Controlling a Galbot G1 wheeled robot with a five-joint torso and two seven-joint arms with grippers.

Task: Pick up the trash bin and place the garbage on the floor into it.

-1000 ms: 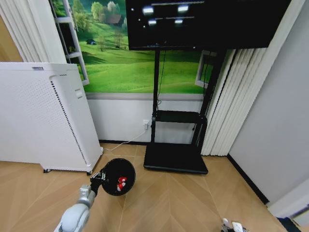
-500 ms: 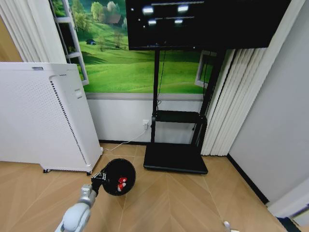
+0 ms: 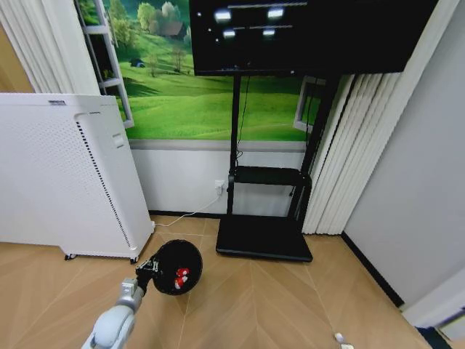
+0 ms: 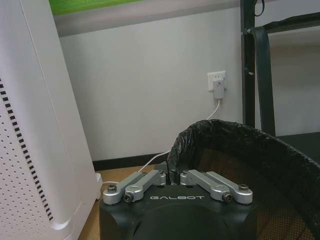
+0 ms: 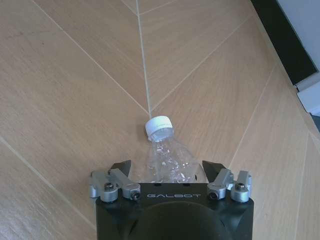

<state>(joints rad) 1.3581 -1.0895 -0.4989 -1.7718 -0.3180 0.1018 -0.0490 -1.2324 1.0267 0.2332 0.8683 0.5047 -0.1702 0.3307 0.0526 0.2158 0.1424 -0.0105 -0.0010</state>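
Two grippers are busy: the left gripper (image 4: 171,179) pinches the rim of the trash bin (image 3: 176,267), held by the white appliance (image 3: 62,174), while the right gripper (image 5: 167,172), fingers spread wide around the bottle (image 5: 165,150) on the floor, must squeeze next.

Black round trash bin (image 3: 176,267) with black liner, mouth tipped toward camera, red-and-white wrapper (image 3: 182,275) inside, just in front of the white perforated appliance (image 3: 65,182), its rim pinched by the left gripper (image 4: 172,179); clear crumpled white-capped bottle (image 5: 165,150) lies on the wood floor (image 5: 75,100).
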